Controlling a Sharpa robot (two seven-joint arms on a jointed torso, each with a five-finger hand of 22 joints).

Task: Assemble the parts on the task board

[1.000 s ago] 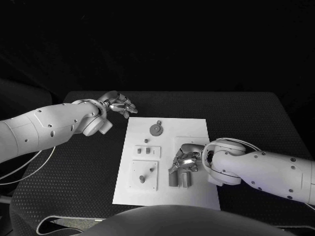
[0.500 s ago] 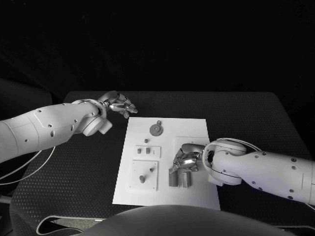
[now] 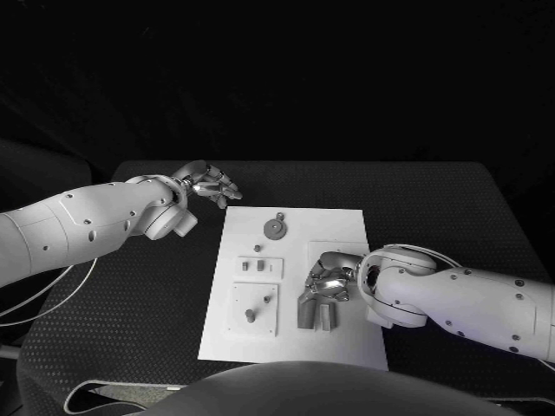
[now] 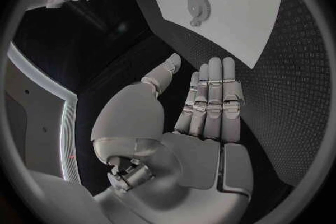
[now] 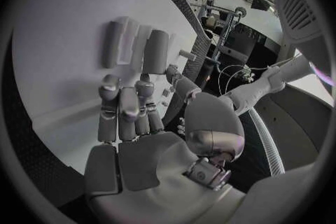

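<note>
The silver right hand has crept slightly nearer the grey blocks on the white rectangular task board, fingers apart and holding nothing, so a grasp looks imminent, while the silver left hand stays idle, fingers open, over the black desk.

No readable text, labels, brand marks, numbers or signs anywhere. Task board plain white, no printing visible. Parts on it unmarked. Arm shells and hands carry no legible lettering. Black table surface shows woven texture, no writing.
</note>
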